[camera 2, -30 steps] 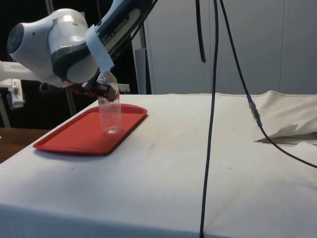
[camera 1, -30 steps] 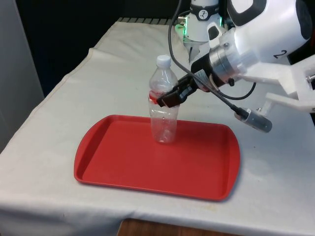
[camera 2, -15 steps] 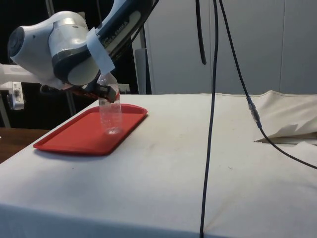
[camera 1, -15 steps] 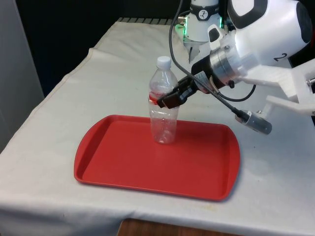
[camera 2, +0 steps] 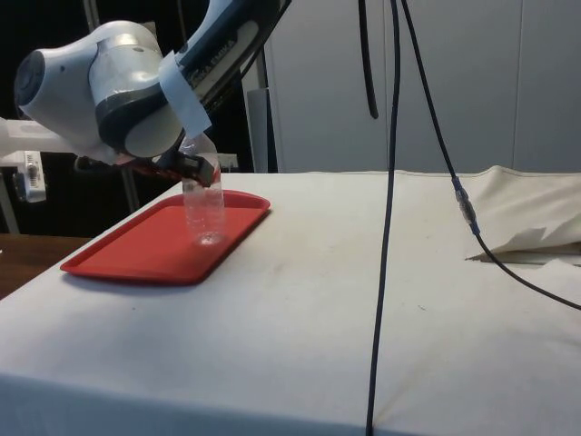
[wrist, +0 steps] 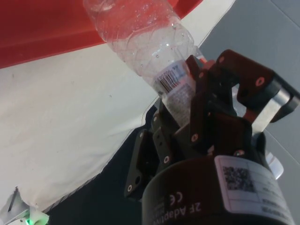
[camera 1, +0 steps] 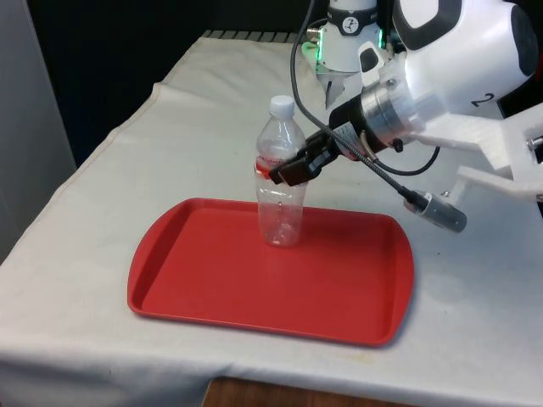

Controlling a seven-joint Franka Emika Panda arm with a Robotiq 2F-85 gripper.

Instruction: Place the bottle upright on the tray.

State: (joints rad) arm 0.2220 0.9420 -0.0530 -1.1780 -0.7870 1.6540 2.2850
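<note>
A: Starting at the front view's left, what lies on the counter (camera 1: 102,178)?

B: A white cloth (camera 1: 475,314) covers it, and a red tray (camera 1: 212,288) sits on the near part, its long side across the view. In the side view the tray (camera 2: 127,250) lies toward the far left end of the counter (camera 2: 318,327).

A: And the bottle?

B: The bottle (camera 1: 281,212) stands upright on the tray, at the tray's far edge and a little left of its middle. It is clear plastic with a white cap and a red band around its upper body. In the side view the bottle (camera 2: 205,213) has its base on the tray floor.

A: Moving right, where is the gripper?

B: The gripper (camera 1: 284,172) comes in from the right, tilted down toward the bottle, and meets it at the red band. In the wrist view the gripper (wrist: 187,105) has its black fingers (wrist: 213,93) closed on the bottle (wrist: 140,33) at the label, one on each side. So it is gripping the bottle.

A: Anything farther right?

B: The white arm (camera 1: 458,59) rises on the far right, with a black cable (camera 1: 382,174) looping below it. In the side view two dark cables (camera 2: 390,182) hang down in front of the counter.
</note>
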